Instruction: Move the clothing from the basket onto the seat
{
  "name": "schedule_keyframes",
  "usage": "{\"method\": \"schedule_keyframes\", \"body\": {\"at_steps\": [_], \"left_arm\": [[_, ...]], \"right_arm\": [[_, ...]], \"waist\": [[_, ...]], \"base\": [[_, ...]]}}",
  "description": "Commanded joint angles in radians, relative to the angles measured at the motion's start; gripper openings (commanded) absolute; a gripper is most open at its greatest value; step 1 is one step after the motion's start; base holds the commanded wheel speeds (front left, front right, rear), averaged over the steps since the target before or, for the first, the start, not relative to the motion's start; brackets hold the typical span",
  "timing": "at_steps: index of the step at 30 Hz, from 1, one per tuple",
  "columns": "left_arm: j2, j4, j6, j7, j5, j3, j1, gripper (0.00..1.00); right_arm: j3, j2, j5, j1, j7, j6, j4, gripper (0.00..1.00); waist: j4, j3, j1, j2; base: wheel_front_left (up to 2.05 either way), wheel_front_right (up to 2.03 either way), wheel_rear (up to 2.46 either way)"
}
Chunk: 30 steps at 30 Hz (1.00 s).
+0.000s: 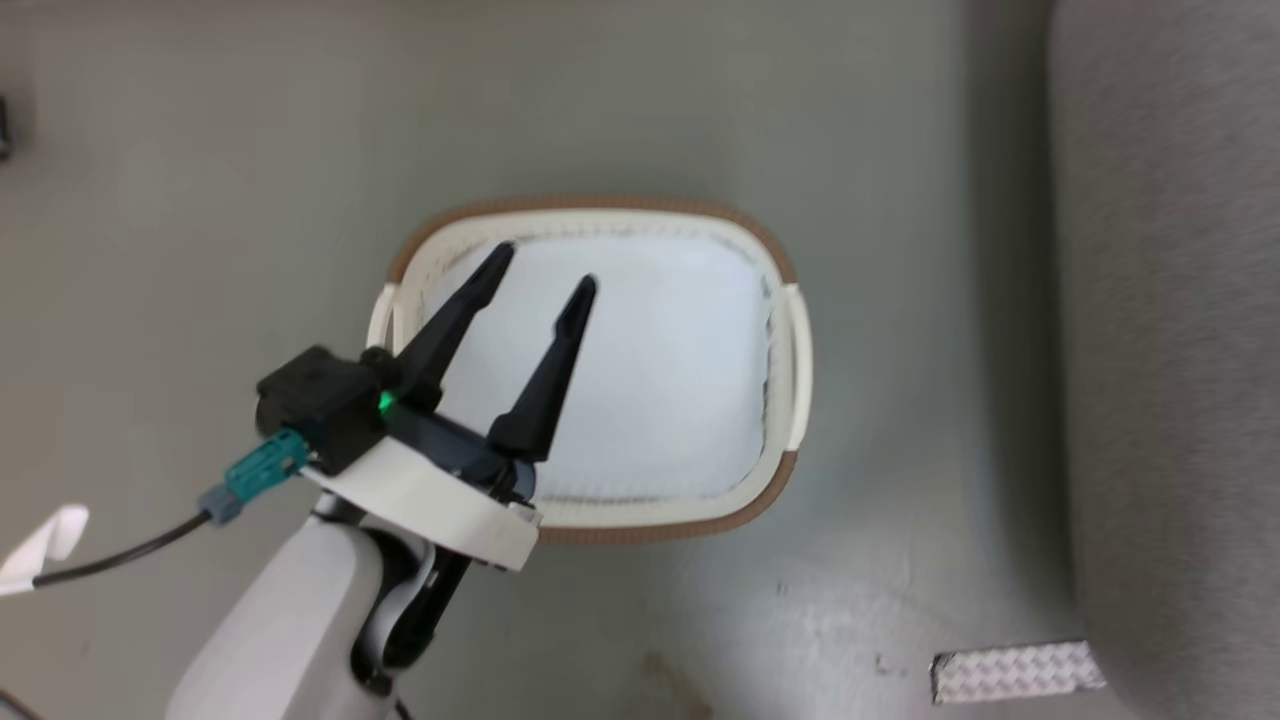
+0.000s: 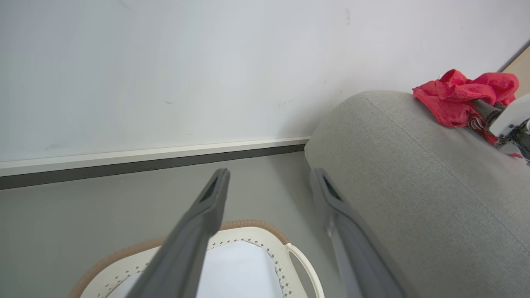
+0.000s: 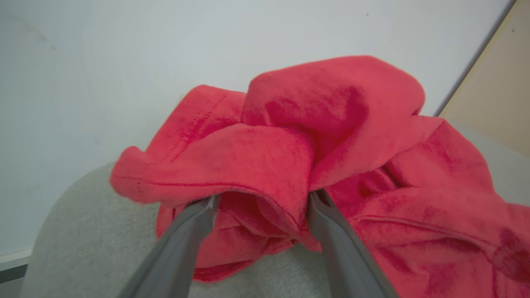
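The basket stands on the grey floor with its white base bare. My left gripper hangs open over the basket's left half, nothing between its fingers; in the left wrist view the left gripper points past the basket rim toward the wall. The seat fills the right side. Red clothing lies bunched on top of the seat. My right gripper is open at that clothing, its fingertips tucked under a fold, on the grey seat.
A white wall with a dark baseboard runs behind the basket and seat. A patterned metal plate lies on the floor by the seat's near corner. A white paper tag on a black cable sits at the far left.
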<state>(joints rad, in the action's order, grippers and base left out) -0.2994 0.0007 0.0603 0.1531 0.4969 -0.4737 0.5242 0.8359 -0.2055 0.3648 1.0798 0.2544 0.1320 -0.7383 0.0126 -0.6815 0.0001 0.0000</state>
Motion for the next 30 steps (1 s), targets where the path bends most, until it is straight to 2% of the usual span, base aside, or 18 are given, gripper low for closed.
{"method": "schedule_keyframes", "body": {"at_steps": [1,7,13,19,21,24,30], "left_arm": [[-0.013,0.011,-0.010,0.015,0.011,0.010,-0.035,1.00],[-0.022,0.046,-0.052,0.057,0.038,0.043,-0.154,1.00],[-0.019,0.074,-0.099,0.096,0.056,0.094,-0.290,1.00],[0.005,0.097,-0.142,0.111,0.015,0.175,-0.435,1.00],[0.014,0.099,-0.146,0.111,0.006,0.198,-0.459,1.00],[0.043,0.100,-0.142,0.111,-0.025,0.267,-0.534,1.00],[0.107,0.121,-0.105,0.111,-0.101,0.402,-0.627,1.00]], "right_arm": [[-0.038,0.021,-0.006,-0.046,0.010,-0.003,-0.003,1.00],[-0.223,0.109,-0.093,-0.245,0.011,-0.003,0.091,1.00],[-0.409,0.138,-0.232,-0.475,0.011,-0.003,0.244,1.00],[-0.583,0.153,-0.305,-0.728,0.010,-0.003,0.401,1.00],[-0.604,0.154,-0.322,-0.766,0.010,-0.003,0.421,1.00],[-0.695,0.155,-0.377,-0.876,0.010,-0.003,0.459,1.00],[-0.841,0.154,-0.469,-1.014,0.010,-0.003,0.472,1.00]], "waist": [[0.079,0.135,-0.0001,0.0000],[0.116,0.322,-0.0001,0.0000],[0.119,0.474,-0.0001,0.0000],[0.103,0.603,-0.0001,0.0000],[0.100,0.623,-0.0001,0.0000],[0.093,0.663,-0.0001,0.0000],[0.083,0.705,-0.0001,0.0000]], "base": [[0.00,0.00,0.00],[0.00,0.00,0.00],[0.00,0.00,0.00],[0.00,0.00,0.00],[0.00,0.00,0.00],[0.00,0.00,0.00],[0.00,0.00,0.00]]}}
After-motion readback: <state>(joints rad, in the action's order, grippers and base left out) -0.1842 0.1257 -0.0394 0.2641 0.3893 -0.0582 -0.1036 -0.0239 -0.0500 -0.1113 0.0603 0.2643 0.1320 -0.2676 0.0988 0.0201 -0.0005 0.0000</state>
